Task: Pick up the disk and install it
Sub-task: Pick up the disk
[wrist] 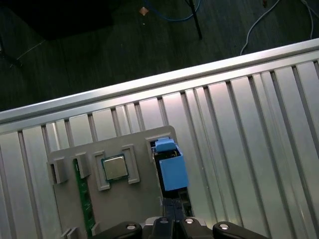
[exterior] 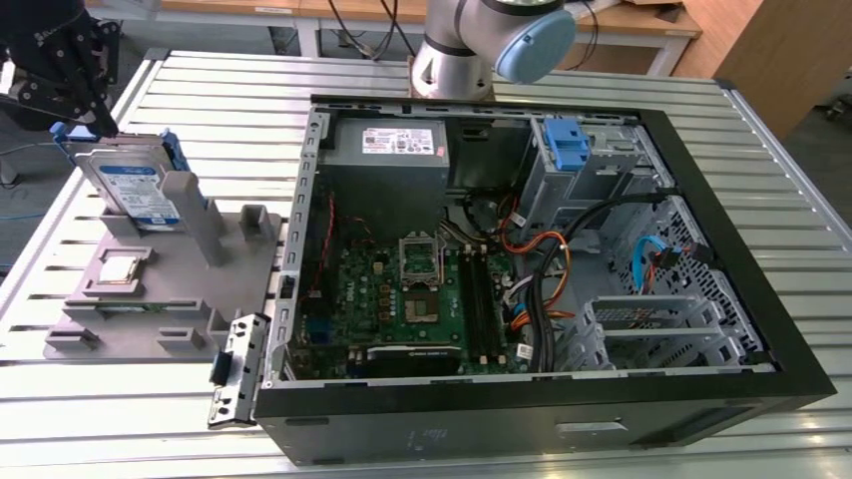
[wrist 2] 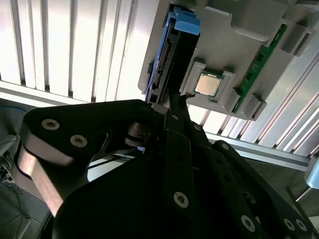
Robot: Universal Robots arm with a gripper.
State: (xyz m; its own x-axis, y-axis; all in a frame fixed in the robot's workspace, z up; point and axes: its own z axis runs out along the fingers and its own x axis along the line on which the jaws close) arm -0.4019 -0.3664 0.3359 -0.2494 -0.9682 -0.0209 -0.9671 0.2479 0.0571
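Note:
The disk point(exterior: 134, 190) stands upright on its edge in a grey holder point(exterior: 174, 299) on the slatted table, at the exterior view's left. It is silver-grey with a white-and-blue label and blue rails. My black gripper point(exterior: 96, 120) hangs right at the disk's upper far corner. In both wrist views the gripper point(wrist 2: 167, 102) point(wrist: 172, 204) sits against one end of the disk point(wrist 2: 172, 55) point(wrist: 172, 172), seen edge-on with its blue rail.
The open computer case point(exterior: 745, 249) lies at the exterior view's right, with a blue bracket point(exterior: 566, 145) in its drive cage and a grey power supply point(exterior: 386, 145). The holder also carries a processor chip point(wrist 2: 208, 83) and a green memory stick point(wrist 2: 259, 59). The arm's base point(exterior: 480, 45) stands behind the case.

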